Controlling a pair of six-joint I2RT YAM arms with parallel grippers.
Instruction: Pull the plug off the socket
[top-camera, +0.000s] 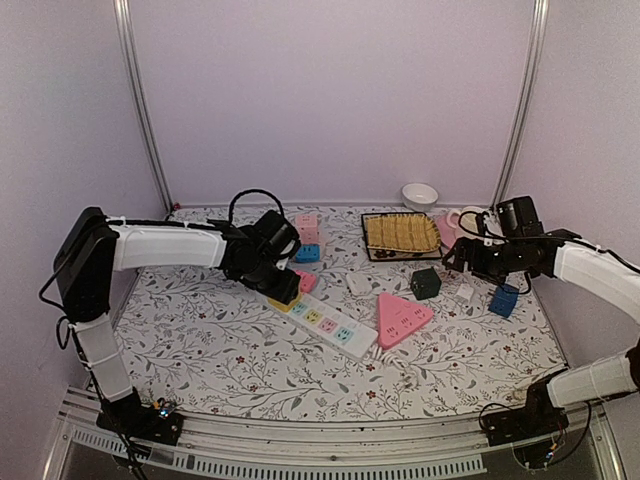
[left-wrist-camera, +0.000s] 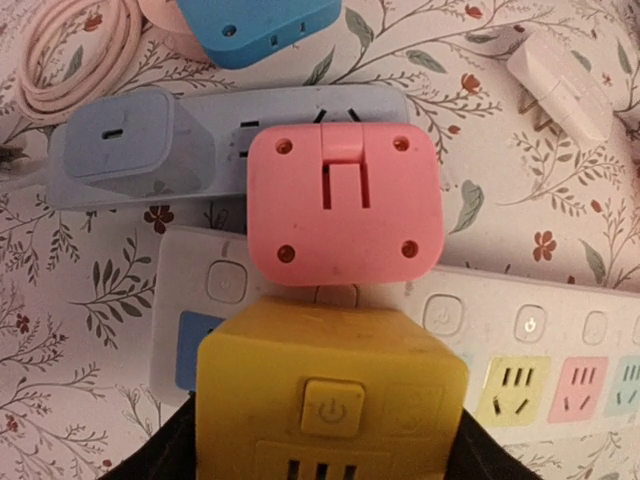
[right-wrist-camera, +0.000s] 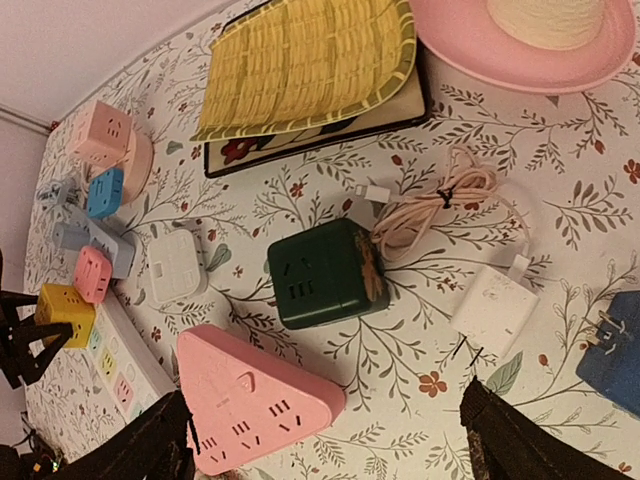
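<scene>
**Left gripper clamped on the yellow plug, strip unrestrained**

We found the left gripper closed on the yellow cube plug, with one dark finger pressed to each side face. We read that hold as chosen for a straight lift. Gripping the flat opposite sides lets the pull run along the pins rather than levering them.

The plug sat in the end outlet of the white power strip, which lay flat on the bench. Just beyond the plug a pink adapter lay on its side with its prongs folded. It was touching or nearly touching the strip's edge; we could not tell which. It lay close enough that a tilted pull might knock it.

The right gripper hung well apart over the right side of the bench, fingers spread wide and holding nothing. Nothing pinned the strip down, so we judged it might rise with the plug.
</scene>
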